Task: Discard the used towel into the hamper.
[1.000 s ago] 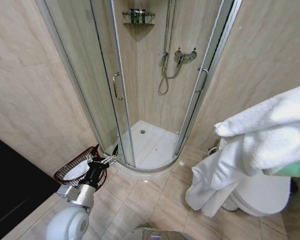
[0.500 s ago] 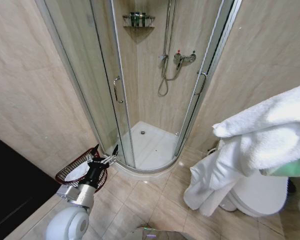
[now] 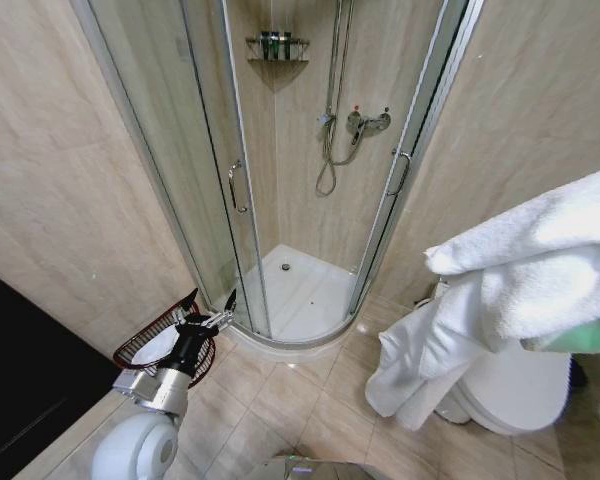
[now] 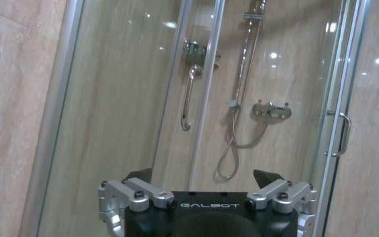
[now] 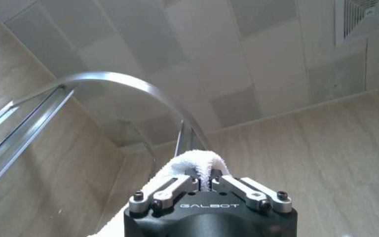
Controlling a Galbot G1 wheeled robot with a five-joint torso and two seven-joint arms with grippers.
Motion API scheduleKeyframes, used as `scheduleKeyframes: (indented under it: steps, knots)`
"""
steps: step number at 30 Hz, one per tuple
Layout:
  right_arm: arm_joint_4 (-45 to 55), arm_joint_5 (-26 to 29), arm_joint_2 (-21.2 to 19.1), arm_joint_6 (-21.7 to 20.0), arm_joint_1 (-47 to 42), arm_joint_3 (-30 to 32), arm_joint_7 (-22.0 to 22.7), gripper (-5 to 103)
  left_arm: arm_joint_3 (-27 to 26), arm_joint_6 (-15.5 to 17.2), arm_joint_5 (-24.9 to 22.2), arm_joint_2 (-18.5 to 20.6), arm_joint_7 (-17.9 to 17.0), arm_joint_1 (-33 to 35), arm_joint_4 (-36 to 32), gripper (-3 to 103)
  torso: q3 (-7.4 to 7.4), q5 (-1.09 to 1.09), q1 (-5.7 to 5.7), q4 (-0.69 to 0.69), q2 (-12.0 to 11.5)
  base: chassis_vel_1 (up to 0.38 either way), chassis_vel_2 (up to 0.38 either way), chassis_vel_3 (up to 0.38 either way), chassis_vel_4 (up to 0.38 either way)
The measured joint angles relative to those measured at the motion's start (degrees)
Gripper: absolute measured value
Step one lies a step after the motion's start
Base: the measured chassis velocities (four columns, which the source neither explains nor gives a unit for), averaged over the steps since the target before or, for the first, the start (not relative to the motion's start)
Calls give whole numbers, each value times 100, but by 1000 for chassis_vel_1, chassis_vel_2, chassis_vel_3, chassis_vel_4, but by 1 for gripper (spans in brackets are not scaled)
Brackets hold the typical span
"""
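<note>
The floor is laid with beige tiles. On it, at the left by the wall, stands the hamper, just beside the raised shower tray. At the right a white toilet stands on the tiles.

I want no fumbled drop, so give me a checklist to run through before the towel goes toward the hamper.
1. Towel held: the right gripper is shut on the towel, a fold pinched between its fingers. Ok.
2. Hamper located: on the floor by the shower enclosure, low on the robot's left. Ok.
3. Hamper room: something white already lies inside; spare space cannot tell.
4. Towel over hamper: it hangs far on the right, above the toilet. Not ok.
5. Left gripper: open, beside the hamper's rim, possibly in the drop path. Not ok.
</note>
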Motion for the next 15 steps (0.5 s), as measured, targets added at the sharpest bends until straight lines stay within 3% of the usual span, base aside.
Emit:
scheduleKeyframes:
  steps: [5, 15]
  knots:
    - [0, -1, 4, 29, -3, -7, 2, 5, 0, 0, 0, 0, 0, 0, 0, 100, 60, 0, 56, 0, 115, 0, 0, 0, 0]
    - [0, 46, -54, 72, -1, 88, -46, 5, 0, 0, 0, 0, 0, 0, 0, 100, 59, 0, 58, 0, 115, 0, 0, 0, 0]
